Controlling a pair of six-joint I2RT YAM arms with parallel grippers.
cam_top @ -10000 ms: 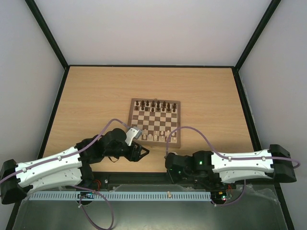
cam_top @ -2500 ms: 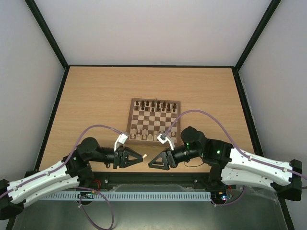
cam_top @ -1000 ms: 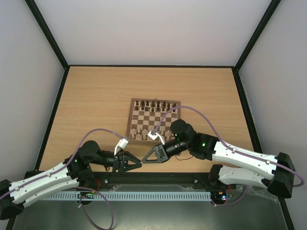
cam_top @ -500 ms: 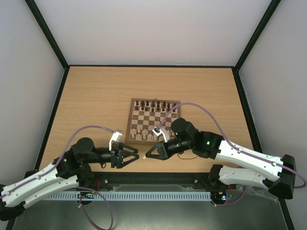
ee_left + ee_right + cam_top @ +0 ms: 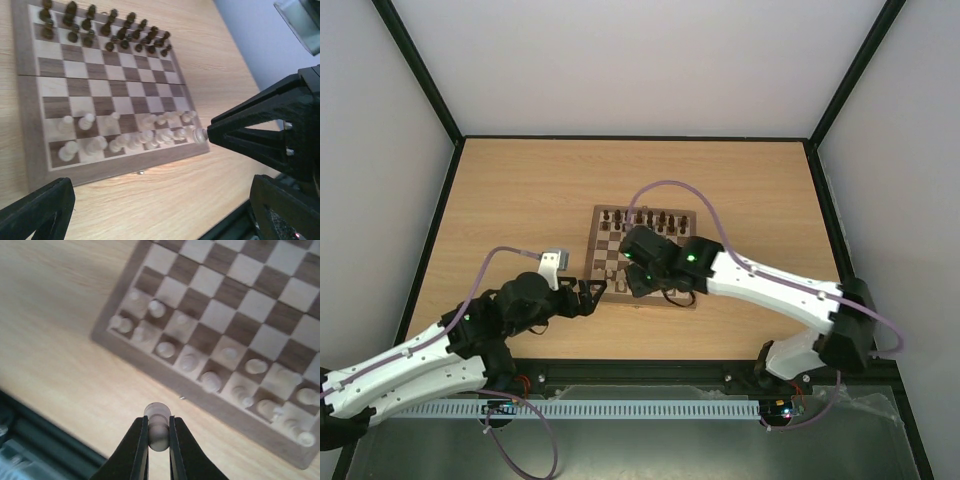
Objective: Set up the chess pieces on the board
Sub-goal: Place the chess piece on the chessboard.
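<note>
Board (image 5: 29, 150) nearly set. My right claw (image 5: 157, 434) pinches one last pale piece (image 5: 157, 416) — left claw (image 5: 590, 297) spread, empty.

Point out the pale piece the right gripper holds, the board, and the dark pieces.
Pale cream wooden chess piece (image 5: 157, 412), right wrist view: its round head.
Square checkered wooden chessboard (image 5: 100, 170), left wrist view: near border frame.
Dark brown wooden chess pieces (image 5: 71, 9), left wrist view: one far-row piece.
</note>
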